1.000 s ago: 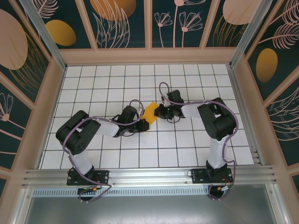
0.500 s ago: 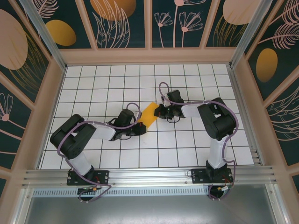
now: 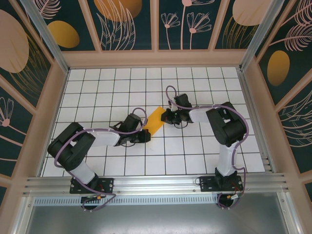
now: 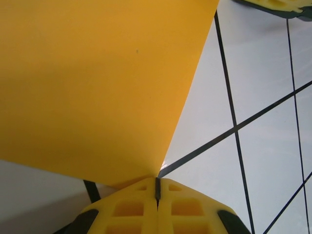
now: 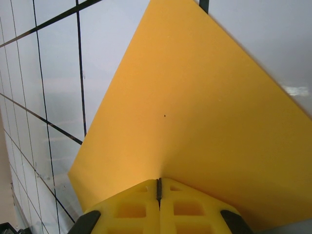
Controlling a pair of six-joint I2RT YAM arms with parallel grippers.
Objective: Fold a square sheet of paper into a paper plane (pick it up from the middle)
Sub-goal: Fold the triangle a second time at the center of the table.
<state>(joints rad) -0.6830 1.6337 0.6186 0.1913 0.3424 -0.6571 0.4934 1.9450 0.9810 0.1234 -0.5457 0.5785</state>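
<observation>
We're over the white gridded table (image 3: 195, 161) now, and both arms reach in to meet near its centre. Between them is the square sheet of paper (image 3: 155, 120), orange-yellow. From above it reads as a narrow slanted band running from one o'clock down to seven o'clock. Whether it lies flat or stands tilted, we can't tell from up here.

The left gripper (image 3: 146, 136) is at the band's seven o'clock end, its arm stretched low across the grid from the eight o'clock side. On the left wrist camera we get the close look. The yellow fingers (image 4: 131, 209) are pressed together with only a dark seam between them, and a corner of the sheet runs right down into that seam. So the left gripper is clenched on the paper's corner. From there the sheet fans out broad and smooth toward eleven o'clock, with bare grid lines showing off at three o'clock.

The right gripper (image 3: 165, 116) meets the band from its three o'clock side, toward the upper end. Its wrist camera shows the same picture: two yellow fingers (image 5: 190, 207) tight together, and the paper's edge tucked in at the seam. That makes a firm pinch on the sheet here as well. The sheet spreads away toward one o'clock, with one corner out at eight o'clock over the grid lines.

Around the table the dark walls (image 3: 126, 24) show pale plant drawings and orange ovals.
</observation>
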